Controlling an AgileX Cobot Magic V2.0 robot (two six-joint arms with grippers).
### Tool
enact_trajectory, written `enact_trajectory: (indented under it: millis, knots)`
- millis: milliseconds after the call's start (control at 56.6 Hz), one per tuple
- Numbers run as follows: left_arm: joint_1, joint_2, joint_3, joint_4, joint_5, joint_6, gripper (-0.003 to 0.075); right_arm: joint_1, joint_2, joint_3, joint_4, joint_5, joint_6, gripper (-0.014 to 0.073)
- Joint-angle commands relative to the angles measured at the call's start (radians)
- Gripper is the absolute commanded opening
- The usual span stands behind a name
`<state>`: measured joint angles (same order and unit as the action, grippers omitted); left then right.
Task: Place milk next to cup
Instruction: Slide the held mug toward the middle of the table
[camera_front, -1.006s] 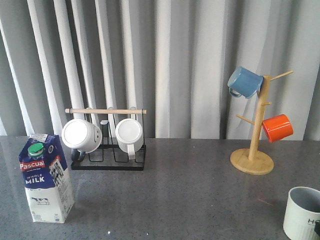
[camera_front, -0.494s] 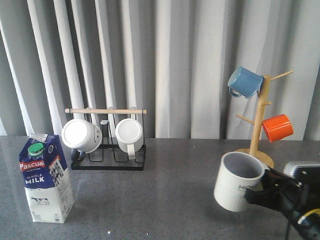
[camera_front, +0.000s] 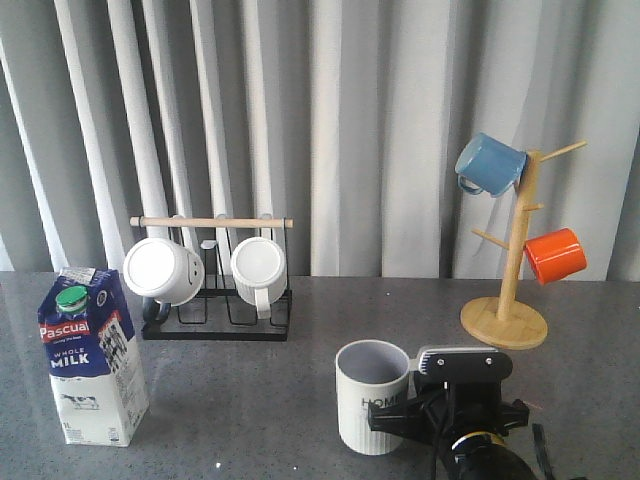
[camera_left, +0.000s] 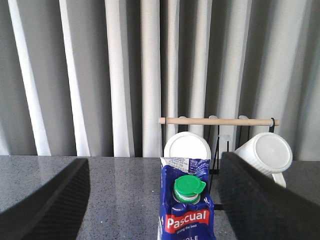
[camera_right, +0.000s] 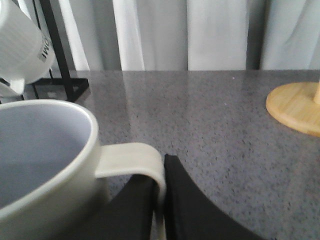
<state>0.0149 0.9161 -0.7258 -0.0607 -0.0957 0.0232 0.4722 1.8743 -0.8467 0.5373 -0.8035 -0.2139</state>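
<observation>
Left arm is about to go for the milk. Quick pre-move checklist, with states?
1. Milk upright, cap on: ok.
2. Left gripper open, fingers still short of the carton: ok.
3. Fingers clear of the carton walls: ok.
4. Cup upright, but still held above the table: not ok.
5. Right gripper shut on the cup handle, not released: not ok.
6. Free table between milk and cup: ok.

Materials as I see them from the console

Glossy printed milk carton (camera_front: 90, 357), ribbed matt ceramic cup (camera_front: 373, 398), speckled polished stone-look table (camera_front: 300, 360), pale wooden mug tree (camera_front: 510, 270), black wire rack (camera_front: 215, 310).
</observation>
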Motion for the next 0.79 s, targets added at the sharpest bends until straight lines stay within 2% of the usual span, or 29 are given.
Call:
enact_trajectory:
  millis: [0,371,777]
  knots:
    - [-0.007,-0.002,-0.035,-0.007,-0.067,-0.011,0.0523,0.009,-0.020,-0.030,0.030,-0.096,-0.020,-0.0004]
    - [-0.007,-0.002,-0.035,-0.007,-0.067,-0.011,0.0523,0.014,-0.007,-0.030,0.055,-0.114,-0.021,0.0019]
    - [-0.007,-0.002,-0.035,-0.007,-0.067,-0.011,0.0523,0.013,-0.037,0.016,-0.023,-0.119,-0.023,0.0181]
